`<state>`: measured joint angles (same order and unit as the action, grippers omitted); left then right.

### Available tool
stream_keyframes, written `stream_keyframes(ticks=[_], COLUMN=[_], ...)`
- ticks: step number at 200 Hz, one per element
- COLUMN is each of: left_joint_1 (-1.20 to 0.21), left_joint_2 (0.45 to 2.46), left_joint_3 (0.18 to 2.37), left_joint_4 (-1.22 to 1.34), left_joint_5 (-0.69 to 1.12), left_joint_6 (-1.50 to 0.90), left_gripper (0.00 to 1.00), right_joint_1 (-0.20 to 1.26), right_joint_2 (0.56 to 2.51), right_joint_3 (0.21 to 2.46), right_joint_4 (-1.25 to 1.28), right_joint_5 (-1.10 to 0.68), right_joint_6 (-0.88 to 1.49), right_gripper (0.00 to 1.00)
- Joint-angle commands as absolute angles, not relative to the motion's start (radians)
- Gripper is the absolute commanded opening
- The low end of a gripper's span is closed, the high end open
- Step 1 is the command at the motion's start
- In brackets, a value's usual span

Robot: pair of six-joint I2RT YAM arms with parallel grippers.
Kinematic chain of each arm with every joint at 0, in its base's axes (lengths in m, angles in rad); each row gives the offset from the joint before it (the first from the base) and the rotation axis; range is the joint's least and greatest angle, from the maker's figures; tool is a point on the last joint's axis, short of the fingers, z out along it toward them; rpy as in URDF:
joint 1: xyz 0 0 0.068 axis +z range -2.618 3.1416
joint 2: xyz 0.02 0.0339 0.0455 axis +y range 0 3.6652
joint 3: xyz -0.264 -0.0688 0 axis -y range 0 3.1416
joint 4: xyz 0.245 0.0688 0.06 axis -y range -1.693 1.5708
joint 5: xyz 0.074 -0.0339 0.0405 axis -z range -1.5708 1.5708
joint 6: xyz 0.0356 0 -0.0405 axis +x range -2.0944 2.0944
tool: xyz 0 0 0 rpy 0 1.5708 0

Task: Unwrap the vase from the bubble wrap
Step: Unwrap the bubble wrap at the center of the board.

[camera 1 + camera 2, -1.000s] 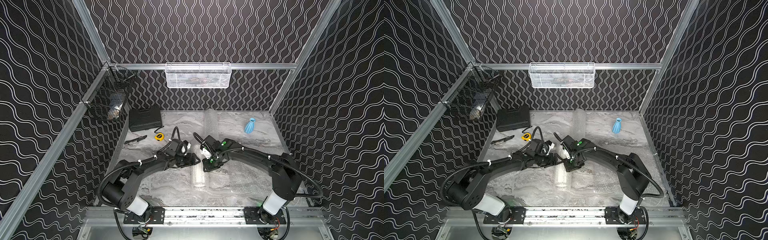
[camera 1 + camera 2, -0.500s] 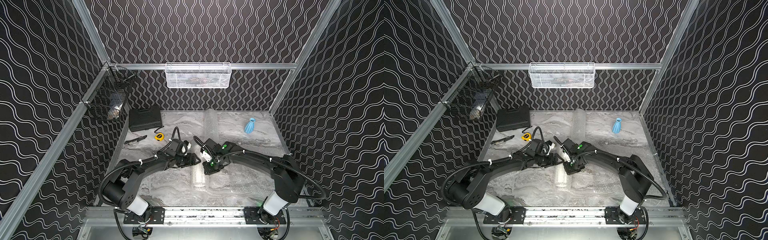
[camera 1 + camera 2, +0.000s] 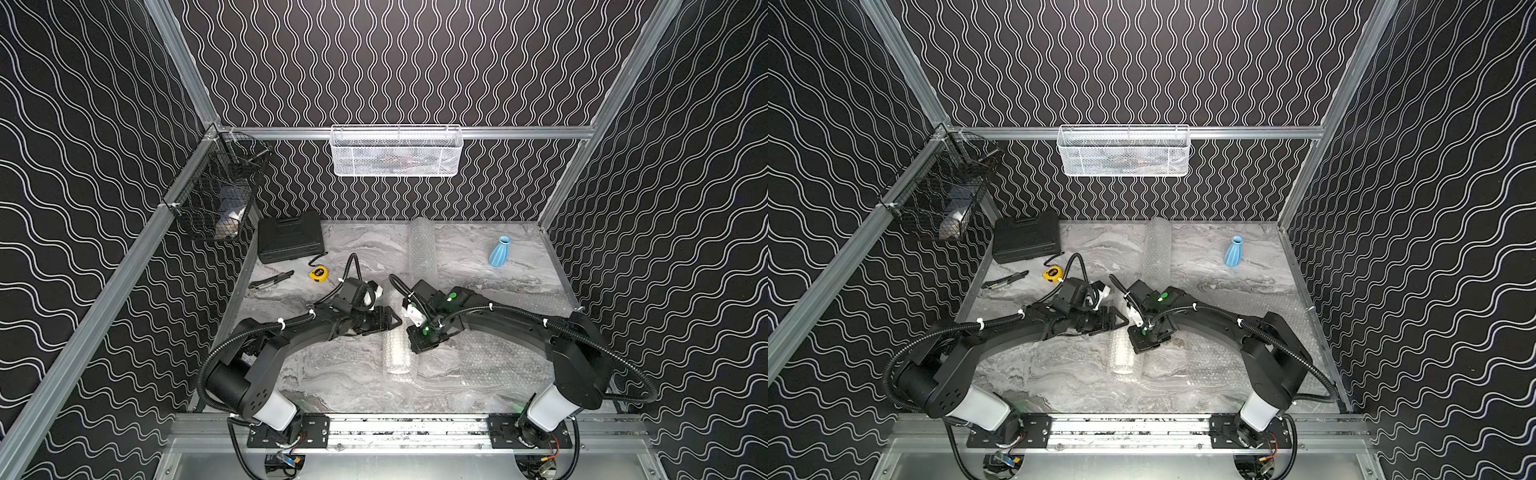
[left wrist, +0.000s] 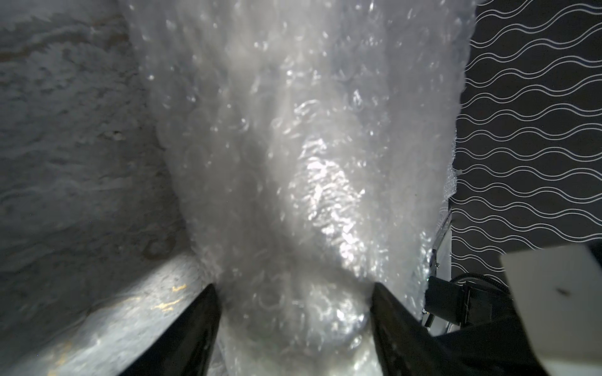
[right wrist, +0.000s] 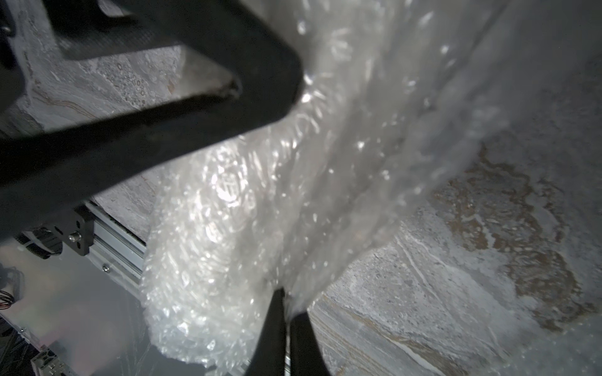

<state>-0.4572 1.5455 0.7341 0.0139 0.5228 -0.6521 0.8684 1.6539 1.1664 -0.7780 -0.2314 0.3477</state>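
Note:
A bundle of clear bubble wrap lies mid-table; whatever it holds is hidden. My left gripper is shut on the bundle's far end, which fills the gap between the two black fingers. My right gripper hangs over the bundle's right side, its fingers shut on a loose flap of the wrap. In both top views the right fingertips are hidden under the wrist. A bare blue vase stands upright at the back right.
A second bubble wrap roll lies at the back centre, and a flat sheet covers the table's right half. A black case, yellow tape measure and a dark tool are at the back left. Wire baskets hang on the walls.
The right gripper has moved slightly down and toward the front and closed on the wrap's flap. The left gripper has kept its hold without moving.

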Motion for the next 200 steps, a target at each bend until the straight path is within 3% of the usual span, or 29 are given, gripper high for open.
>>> stream_keyframes(ticks=[1, 60, 117, 159, 200], left_joint_1=[-0.457, -0.458, -0.458, -0.458, -0.457], left_joint_2=[1.551, 1.551, 1.542, 1.538, 1.536], left_joint_3=[0.731, 0.739, 0.738, 0.738, 0.739], left_joint_4=[-0.102, -0.104, -0.108, -0.11, -0.113], left_joint_5=[0.431, 0.445, 0.463, 0.465, 0.471], left_joint_6=[-0.627, -0.62, -0.615, -0.614, -0.612], left_gripper=[0.73, 0.73, 0.73, 0.73, 0.73], right_joint_1=[0.871, 0.87, 0.805, 0.695, 0.615], right_joint_2=[1.637, 1.622, 1.632, 1.635, 1.661], right_joint_3=[1.152, 1.14, 1.103, 1.06, 1.013], right_joint_4=[-0.864, -0.851, -0.757, -0.649, -0.517], right_joint_5=[-0.23, -0.195, -0.152, -0.213, -0.315], right_joint_6=[0.347, 0.375, 0.474, 0.484, 0.485], right_gripper=[0.04, 0.07, 0.23, 0.31, 0.47])
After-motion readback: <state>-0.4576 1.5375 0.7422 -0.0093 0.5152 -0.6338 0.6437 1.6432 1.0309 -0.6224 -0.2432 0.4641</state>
